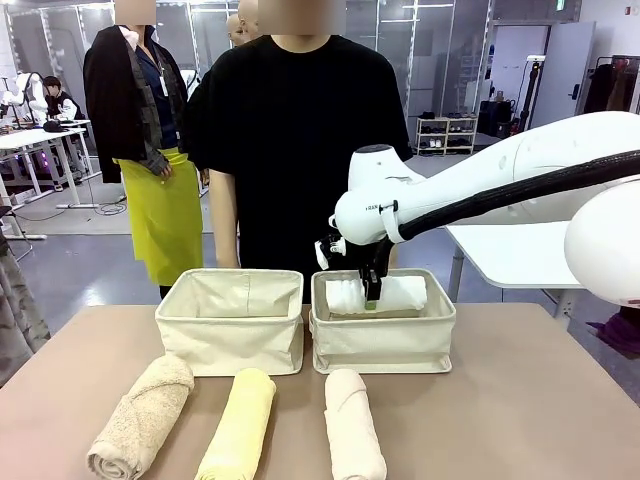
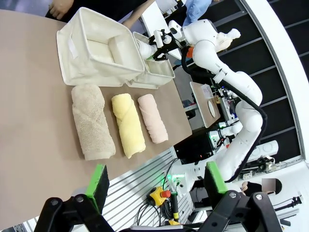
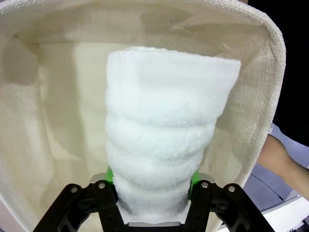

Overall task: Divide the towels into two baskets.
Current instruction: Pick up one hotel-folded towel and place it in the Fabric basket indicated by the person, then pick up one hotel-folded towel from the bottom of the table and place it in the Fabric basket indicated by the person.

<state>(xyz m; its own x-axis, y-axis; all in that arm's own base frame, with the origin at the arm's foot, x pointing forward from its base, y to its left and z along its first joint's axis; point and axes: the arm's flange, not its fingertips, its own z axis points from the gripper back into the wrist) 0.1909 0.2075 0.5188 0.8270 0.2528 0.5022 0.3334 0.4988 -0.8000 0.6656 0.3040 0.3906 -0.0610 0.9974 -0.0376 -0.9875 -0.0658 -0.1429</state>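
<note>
White towel: a thick roll of plush terry with soft ridges across it. It lies lengthwise inside the right basket, rising a little above the rim.
Baskets: we see two matching rectangular boxes of cream woven canvas with soft sides and folded rims. They touch side by side, and the left basket sits at 9 o'clock of the other.
Tan towel: a shaggy, coarse-looped beige roll, the fattest of the three on the table. It lies at 7 o'clock of the left basket.
Yellow towel: a pale, smooth roll just beside the tan one, at its 3 o'clock.
Pinkish cream towel: a slim roll with a twisted fold, at 6 o'clock of the right basket.
Right gripper: the white arm reaches in from 3 o'clock with its wrist bent down and its black fingers pointing into the right basket. The green pads sit against both flanks of the white towel, and we cannot tell whether they squeeze it or merely flank it.
Left gripper: held high above the table, looking down on the three rolls. Its fingers are spread wide with nothing between them.
Person: stands at 12 o'clock behind the baskets in a black shirt.
</note>
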